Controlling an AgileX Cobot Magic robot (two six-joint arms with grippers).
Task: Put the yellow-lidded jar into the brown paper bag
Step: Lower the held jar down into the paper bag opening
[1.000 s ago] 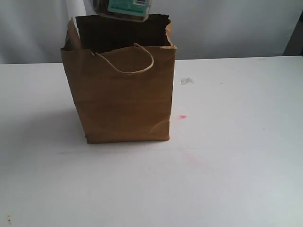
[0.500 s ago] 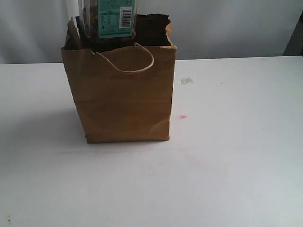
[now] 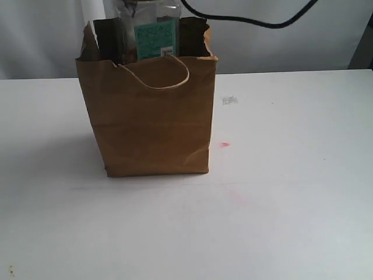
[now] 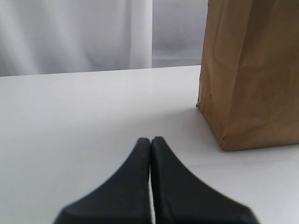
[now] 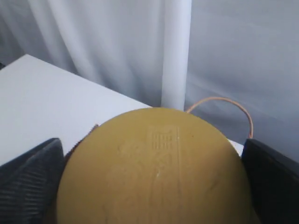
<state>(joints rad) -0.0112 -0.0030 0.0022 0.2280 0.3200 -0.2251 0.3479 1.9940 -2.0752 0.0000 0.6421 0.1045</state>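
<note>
Tabletop (image 3: 280, 204), white, carries the brown paper bag (image 3: 151, 128) upright. Beside the bag the left gripper (image 4: 150, 144) hovers low, its fingers (image 4: 133, 186) pressed together on nothing. Half sunk in the bag's open mouth, the yellow-lidded jar (image 3: 148, 32) shows its teal label (image 3: 155, 42) above the rim, the right gripper (image 5: 152, 182) clamped on its lid (image 5: 156, 144). Pale curtain (image 3: 291, 41) hangs behind.

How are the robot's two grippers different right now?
The left gripper is shut and empty; the right gripper is spread wide, holding the yellow-lidded jar. The left gripper sits low over the table beside the brown paper bag; the right gripper is up at the bag's open top. Both are black.
</note>
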